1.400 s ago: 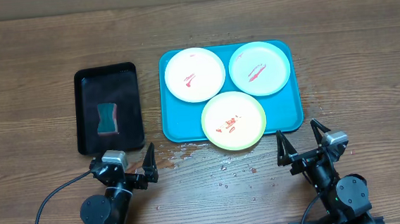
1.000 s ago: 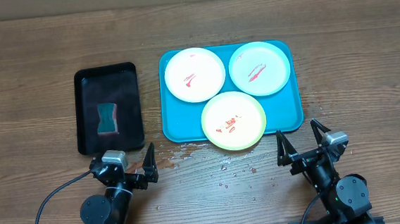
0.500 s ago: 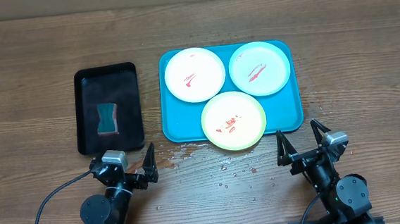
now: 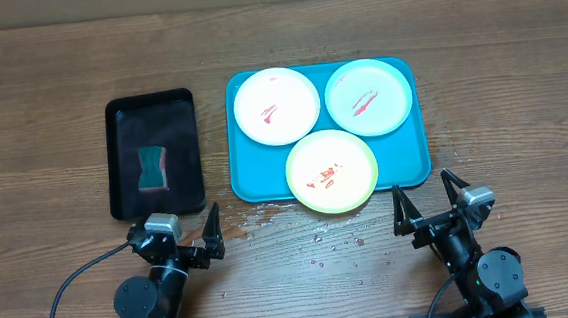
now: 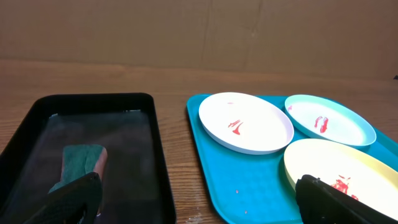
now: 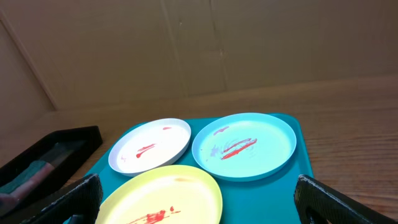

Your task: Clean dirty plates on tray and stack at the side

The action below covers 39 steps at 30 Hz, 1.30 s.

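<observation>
Overhead view, start of the cleaning step. My left gripper (image 4: 173, 235) and my right gripper (image 4: 424, 201) hover at the 6 o'clock edge of the table (image 4: 519, 82), both with fingers spread wide and nothing between them.

The tray (image 4: 255, 176) lies at 10 o'clock from my right gripper. It carries all three plates, each smeared red:
- the white plate (image 4: 276, 105) is at the tray's 10 o'clock
- the mint plate (image 4: 368, 96) is at 2 o'clock
- the yellow-green plate (image 4: 331, 171) is at 6 o'clock, its near edge riding over the tray's rim

The black tray (image 4: 114, 161) sits at 12 o'clock from my left gripper, apart from the blue one. The sponge (image 4: 151, 168) lies flat in its middle.

As I judge it, nothing is cleaned yet, so the sponge comes first.
- I should drop my left fingers straight down astride the sponge's narrow waist, clear of the black walls, and lift before swinging toward 2 o'clock.
- The yellow-green plate is nearest and looks the least settled.
- My right gripper should pinch its rim at 4 o'clock to steady it while I wipe, since a light plate may slide or tip under the sponge.
- The bare table at 3 o'clock of the tray looks suited to the stack
</observation>
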{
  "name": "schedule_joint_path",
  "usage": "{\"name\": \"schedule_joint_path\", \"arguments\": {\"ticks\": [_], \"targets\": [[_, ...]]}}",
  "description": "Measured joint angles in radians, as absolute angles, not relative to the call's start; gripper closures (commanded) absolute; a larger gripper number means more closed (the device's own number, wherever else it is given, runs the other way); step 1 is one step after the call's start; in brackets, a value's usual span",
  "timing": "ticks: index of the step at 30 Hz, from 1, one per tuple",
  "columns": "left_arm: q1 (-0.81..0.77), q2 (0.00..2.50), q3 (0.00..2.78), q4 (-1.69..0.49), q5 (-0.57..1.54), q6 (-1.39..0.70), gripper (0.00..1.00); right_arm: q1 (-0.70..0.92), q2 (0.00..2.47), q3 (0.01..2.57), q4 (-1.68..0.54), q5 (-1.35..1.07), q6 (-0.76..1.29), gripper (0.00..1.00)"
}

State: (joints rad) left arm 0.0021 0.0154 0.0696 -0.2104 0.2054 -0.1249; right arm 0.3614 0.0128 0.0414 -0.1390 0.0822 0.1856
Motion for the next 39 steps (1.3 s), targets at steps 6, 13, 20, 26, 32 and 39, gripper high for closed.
{"name": "schedule_joint_path", "arguments": {"ticks": [6, 13, 20, 26, 32, 39], "targets": [[0.002, 0.015, 0.07, -0.21, 0.205, -0.125, 0.0, 0.361, 0.013, 0.041, -0.139, 0.083, 0.186, 0.0], [0.002, 0.015, 0.07, -0.21, 0.205, -0.125, 0.0, 0.361, 0.013, 0.041, -0.139, 0.082, 0.186, 0.0], [0.002, 0.015, 0.07, -0.208, 0.226, -0.132, 0.0, 0.361, 0.013, 0.041, -0.139, 0.083, 0.186, 0.0], [0.002, 0.015, 0.069, -0.145, 0.284, -0.194, 0.0, 0.361, 0.013, 0.041, -0.139, 0.083, 0.185, 0.0], [0.002, 0.037, 0.112, -0.134, 0.341, -0.234, 0.0, 0.361, 0.013, 0.041, -0.139, 0.082, 0.186, 0.0], [0.002, 0.31, 0.455, -0.322, 0.288, -0.164, 0.0, 0.361, 0.013, 0.041, -0.139, 0.082, 0.186, 0.0]]}}
